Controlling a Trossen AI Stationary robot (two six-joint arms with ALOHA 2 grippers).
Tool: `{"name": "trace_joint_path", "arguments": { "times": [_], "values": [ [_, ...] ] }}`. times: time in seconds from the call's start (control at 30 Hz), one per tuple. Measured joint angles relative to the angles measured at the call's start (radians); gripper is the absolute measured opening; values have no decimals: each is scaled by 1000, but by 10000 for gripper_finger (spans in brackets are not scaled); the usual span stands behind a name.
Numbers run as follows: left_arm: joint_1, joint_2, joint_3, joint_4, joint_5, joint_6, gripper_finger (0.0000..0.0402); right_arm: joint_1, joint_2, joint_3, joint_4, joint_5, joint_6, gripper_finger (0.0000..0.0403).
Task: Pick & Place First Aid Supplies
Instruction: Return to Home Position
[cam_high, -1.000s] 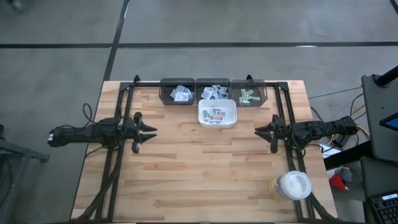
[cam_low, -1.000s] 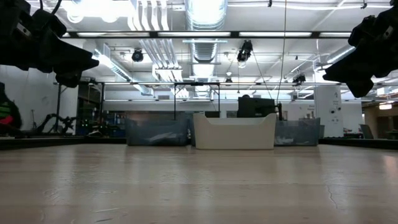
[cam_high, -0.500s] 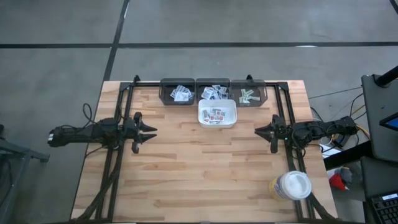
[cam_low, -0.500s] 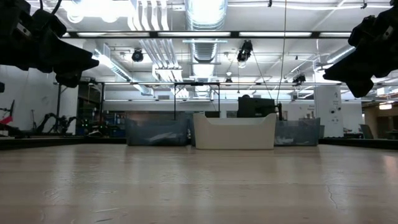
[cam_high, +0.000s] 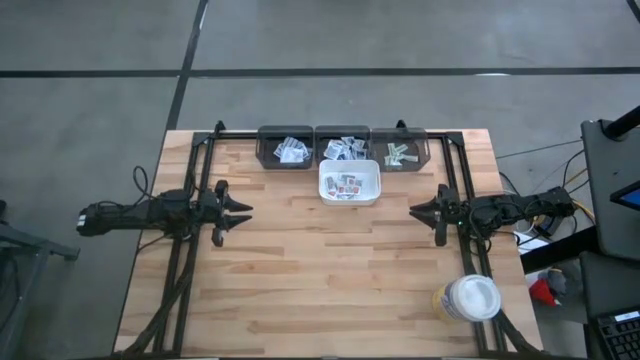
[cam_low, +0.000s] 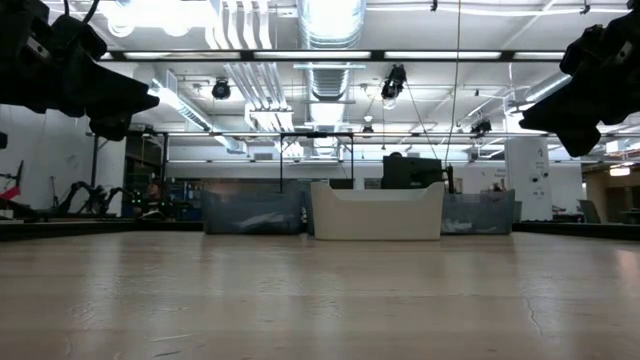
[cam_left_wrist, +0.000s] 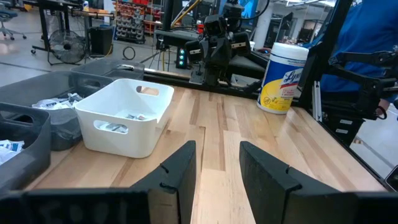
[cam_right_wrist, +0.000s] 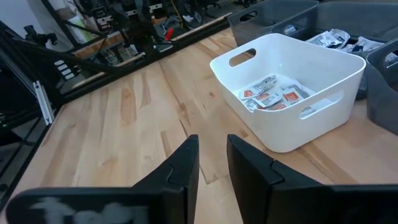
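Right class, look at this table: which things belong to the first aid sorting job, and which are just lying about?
Job:
- red-print packets in the white tray
- other packets in the three grey bins behind it
- left gripper and right gripper, open, at the table's sides

Lying about:
- white-lidded jar at the table's right edge

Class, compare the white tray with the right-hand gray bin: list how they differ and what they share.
The white tray is bright white; the right gray bin is dark gray. The tray stands nearer the table's middle, while the bin sits in the row along the far edge. The tray holds red-printed packets; the bin holds greenish packs. Both are open-topped and hold small packets.
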Motion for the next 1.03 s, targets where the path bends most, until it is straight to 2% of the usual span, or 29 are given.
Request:
{"name": "trace_joint_path", "arguments": {
  "times": [0.4, 1.03],
  "values": [
    [0, 0, 0, 0, 0, 0, 124, 0, 0, 0, 0, 0, 0, 91],
    [0, 0, 0, 0, 0, 0, 124, 0, 0, 0, 0, 0, 0, 64]
  ]
}}
